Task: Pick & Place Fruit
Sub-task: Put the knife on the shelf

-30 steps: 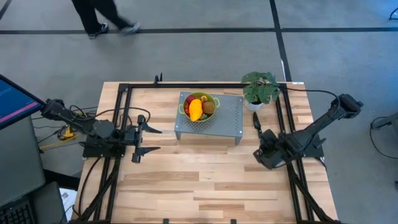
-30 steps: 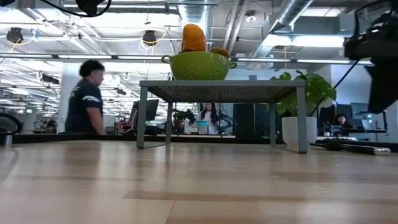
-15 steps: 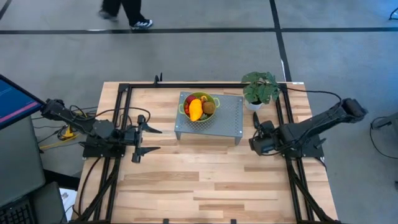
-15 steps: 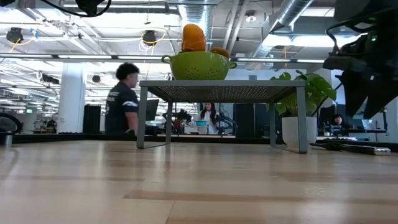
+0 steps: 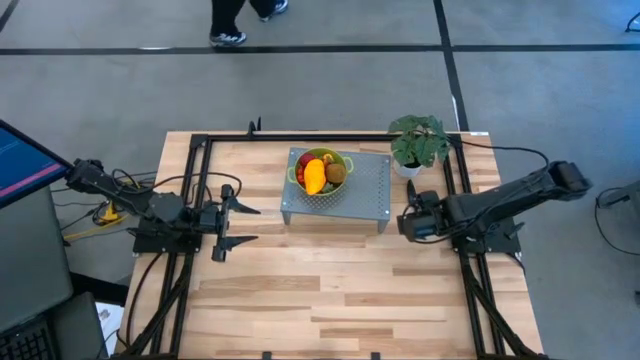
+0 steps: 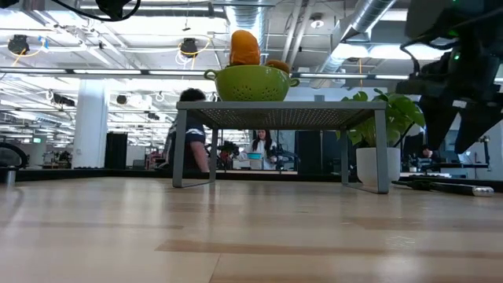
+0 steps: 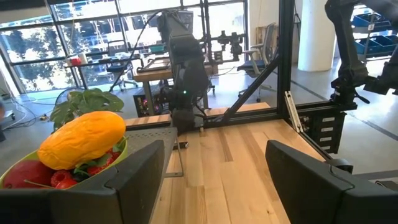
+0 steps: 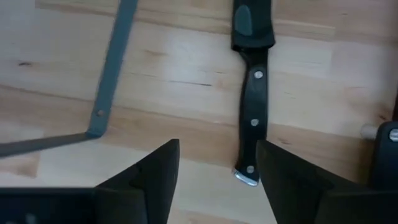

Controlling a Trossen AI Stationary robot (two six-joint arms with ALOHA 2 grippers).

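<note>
Fruit (image 5: pixel 318 174) in bowl (image 5: pixel 345 160) on rack (image 5: pixel 372 185) | right gripper (image 8: pixel 214 165) parted, empty, over knife (image 8: pixel 251 106) | left gripper (image 7: pixel 214 174) parted, empty

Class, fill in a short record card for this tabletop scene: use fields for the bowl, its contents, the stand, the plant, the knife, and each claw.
bowl: green, on top of the stand
contents: long orange-yellow fruit, brown kiwi, red fruit
stand: grey metal mesh, on the wooden table
plant: leafy, potted, right of the stand
knife: black handle, flat on the table
left claw: open, empty, left of the stand
right claw: open, empty, above the knife
</note>
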